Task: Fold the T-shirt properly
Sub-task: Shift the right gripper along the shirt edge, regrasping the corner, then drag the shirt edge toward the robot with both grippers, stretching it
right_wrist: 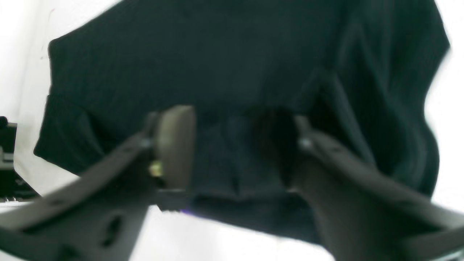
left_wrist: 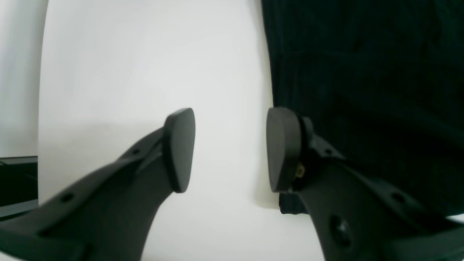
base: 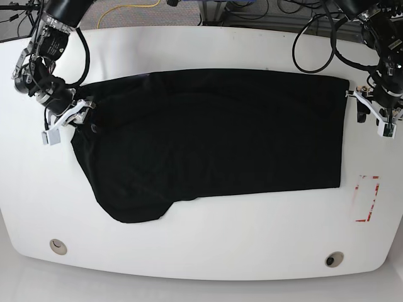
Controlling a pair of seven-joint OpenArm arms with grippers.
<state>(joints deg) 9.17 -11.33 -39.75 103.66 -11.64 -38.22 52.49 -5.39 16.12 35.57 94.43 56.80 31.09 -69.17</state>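
The black T-shirt (base: 214,132) lies spread across the white table (base: 208,44), its long side running left to right. My right gripper (base: 68,117) is at the shirt's left end. In the right wrist view, which is blurred, the right gripper (right_wrist: 228,152) has its jaws apart over a bunched fold of the T-shirt (right_wrist: 217,54). My left gripper (base: 373,114) hovers at the shirt's right edge. In the left wrist view the left gripper (left_wrist: 231,148) stands open over bare table, with one finger (left_wrist: 282,148) at the edge of the T-shirt (left_wrist: 362,72).
A red rectangular mark (base: 367,198) sits on the table near the right front. Two round holes (base: 58,246) (base: 334,258) lie by the front edge. Cables (base: 315,38) trail over the back right corner. A dark object (left_wrist: 18,181) lies beyond the table's edge.
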